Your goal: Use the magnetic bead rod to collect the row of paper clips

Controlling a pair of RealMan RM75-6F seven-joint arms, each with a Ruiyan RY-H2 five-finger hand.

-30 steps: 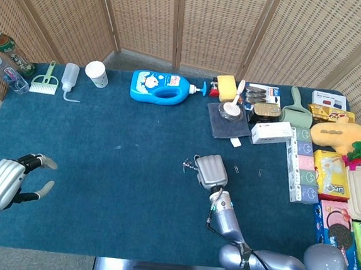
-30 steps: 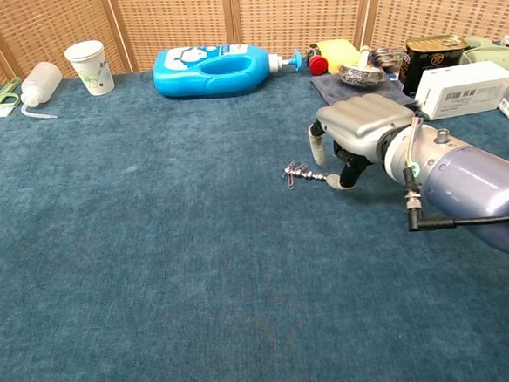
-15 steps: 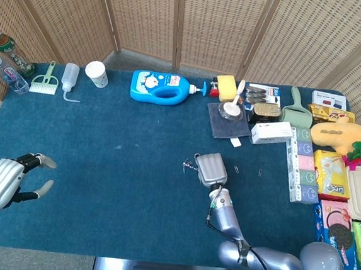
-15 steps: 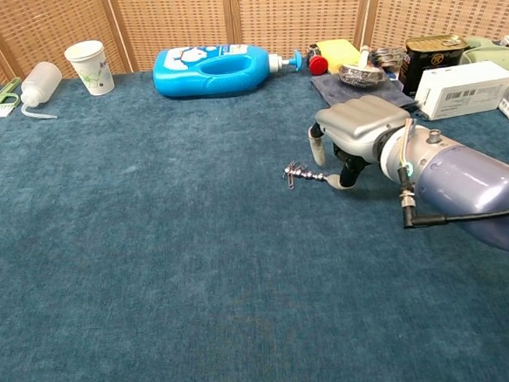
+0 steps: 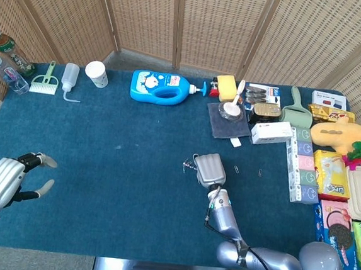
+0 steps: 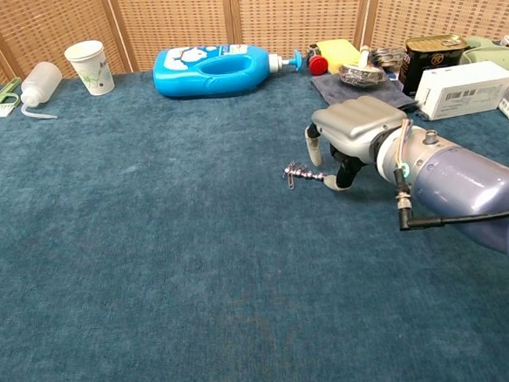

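Note:
My right hand (image 6: 352, 133) (image 5: 208, 169) sits low over the blue cloth near mid-table, palm down, with its thumb tip at the magnetic bead rod (image 6: 310, 175), which points left. Several paper clips (image 6: 292, 173) (image 5: 186, 167) cling to the rod's left tip. Two loose paper clips lie on the cloth to the right of the hand, one close by (image 5: 237, 170) and one farther right (image 5: 261, 173). My left hand (image 5: 9, 179) hovers at the near left corner, fingers apart, holding nothing; the chest view does not show it.
A blue detergent bottle (image 5: 161, 86), white cup (image 5: 97, 73) and squeeze bottle (image 5: 70, 77) line the far edge. A white box (image 5: 271, 132), tin (image 6: 432, 54), dark cloth with bowl (image 5: 229, 117) and snack packs (image 5: 332, 174) crowd the right side.
My right hand has edged slightly left; the rod and its clips have not moved. The left hand stays put.

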